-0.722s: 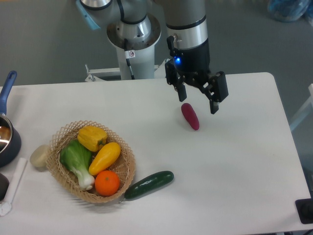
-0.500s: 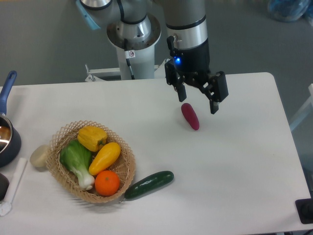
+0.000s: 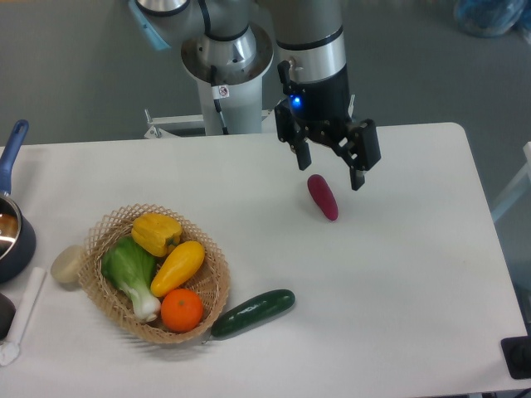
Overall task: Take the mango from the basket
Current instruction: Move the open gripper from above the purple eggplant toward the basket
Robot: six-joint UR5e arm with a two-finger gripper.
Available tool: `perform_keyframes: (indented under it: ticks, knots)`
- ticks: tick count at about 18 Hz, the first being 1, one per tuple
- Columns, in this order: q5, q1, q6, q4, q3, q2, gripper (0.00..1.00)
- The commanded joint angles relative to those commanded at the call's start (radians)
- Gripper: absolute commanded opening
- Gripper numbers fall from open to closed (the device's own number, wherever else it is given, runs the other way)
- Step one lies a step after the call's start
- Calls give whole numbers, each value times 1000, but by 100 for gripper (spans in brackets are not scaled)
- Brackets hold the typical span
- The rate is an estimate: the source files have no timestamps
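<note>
The mango [image 3: 177,267], a smooth elongated yellow fruit, lies slantwise in the middle of the round wicker basket [image 3: 217,286] at the table's left front. Around it in the basket are a lumpy yellow bell pepper [image 3: 156,232], a green leafy vegetable [image 3: 131,274] and a round orange [image 3: 182,310]. My gripper [image 3: 330,168] hangs open above the table at the back centre, far to the right of the basket, with nothing between its fingers. It hovers high above a purple-red eggplant-like vegetable [image 3: 323,196].
A dark green cucumber [image 3: 252,313] lies against the basket's right front rim. A pale round object [image 3: 68,264] sits left of the basket. A blue-handled pot [image 3: 12,224] stands at the left edge. The robot's base [image 3: 226,62] rises behind the table.
The gripper has shifted slightly left and up, still open. Nothing on the table has moved.
</note>
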Motion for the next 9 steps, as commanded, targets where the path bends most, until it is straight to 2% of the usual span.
perform_keyframes:
  ticks: [7, 9]
  knots:
    - [-3, -47, -135, 0, -80, -3, 100]
    - [-2, -61, -211, 0, -98, -12, 100]
